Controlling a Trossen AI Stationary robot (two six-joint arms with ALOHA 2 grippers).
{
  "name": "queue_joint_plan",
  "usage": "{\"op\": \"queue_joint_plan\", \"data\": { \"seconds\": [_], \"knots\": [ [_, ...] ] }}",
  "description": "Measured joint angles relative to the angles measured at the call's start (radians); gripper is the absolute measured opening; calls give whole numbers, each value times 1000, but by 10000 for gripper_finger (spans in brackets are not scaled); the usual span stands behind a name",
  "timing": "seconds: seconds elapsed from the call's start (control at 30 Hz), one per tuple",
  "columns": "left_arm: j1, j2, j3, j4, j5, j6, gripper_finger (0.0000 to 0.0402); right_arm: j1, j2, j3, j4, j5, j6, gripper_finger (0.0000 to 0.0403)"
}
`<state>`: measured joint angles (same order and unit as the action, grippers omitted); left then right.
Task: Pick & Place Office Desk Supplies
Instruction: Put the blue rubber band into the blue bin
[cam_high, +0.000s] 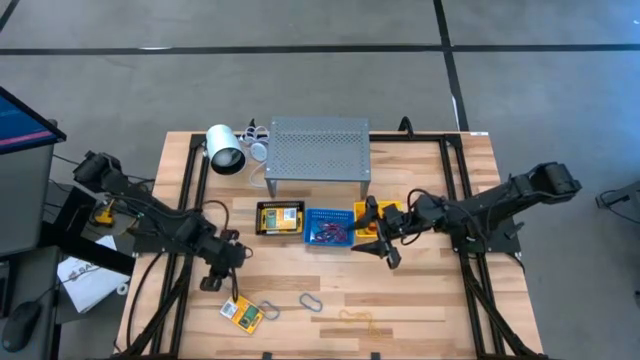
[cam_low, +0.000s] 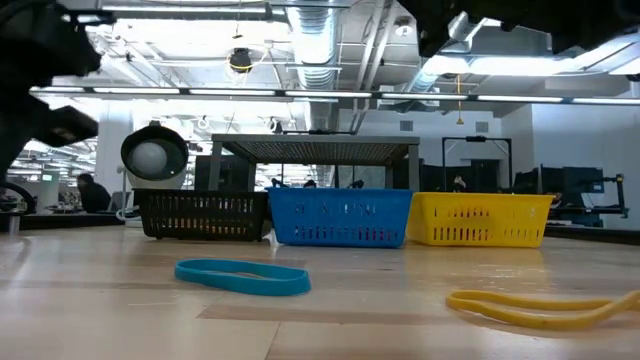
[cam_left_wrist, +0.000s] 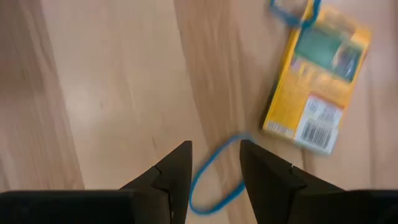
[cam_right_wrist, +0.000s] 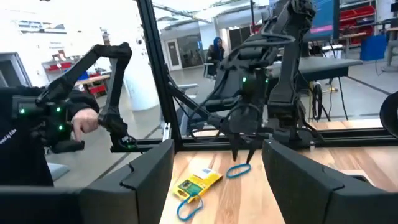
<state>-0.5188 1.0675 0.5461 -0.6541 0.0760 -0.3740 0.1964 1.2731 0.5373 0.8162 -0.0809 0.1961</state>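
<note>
The left gripper (cam_left_wrist: 214, 171) hung just above the table with its fingers parted and empty, a blue band (cam_left_wrist: 214, 180) lying on the wood between them; just beyond lay a yellow pack (cam_left_wrist: 317, 81), flat, its long axis slanting away from the gripper, barcode end nearest; the right gripper (cam_high: 385, 240) hovered partly open and empty by the yellow basket (cam_high: 372, 215). Progress looked partial: the black basket (cam_high: 280, 218) held a pack and the blue basket (cam_high: 328, 226) some bands; still loose on the table were the pack, two blue bands (cam_high: 310, 301) and a yellow band (cam_low: 540, 308).
</note>
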Motion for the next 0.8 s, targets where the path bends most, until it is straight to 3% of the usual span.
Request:
{"op": "queue_joint_plan", "data": {
  "seconds": [0.2, 0.5, 0.8],
  "knots": [
    [-46, 27, 0, 4, -2, -19, 131, 27, 37, 0, 52, 0, 14, 240],
    [-113, 33, 0, -23, -93, -71, 131, 73, 74, 0, 107, 3, 14, 240],
    [-143, 139, 0, -20, -105, -79, 131, 107, 74, 0, 115, 4, 7, 240]
  ]
}}
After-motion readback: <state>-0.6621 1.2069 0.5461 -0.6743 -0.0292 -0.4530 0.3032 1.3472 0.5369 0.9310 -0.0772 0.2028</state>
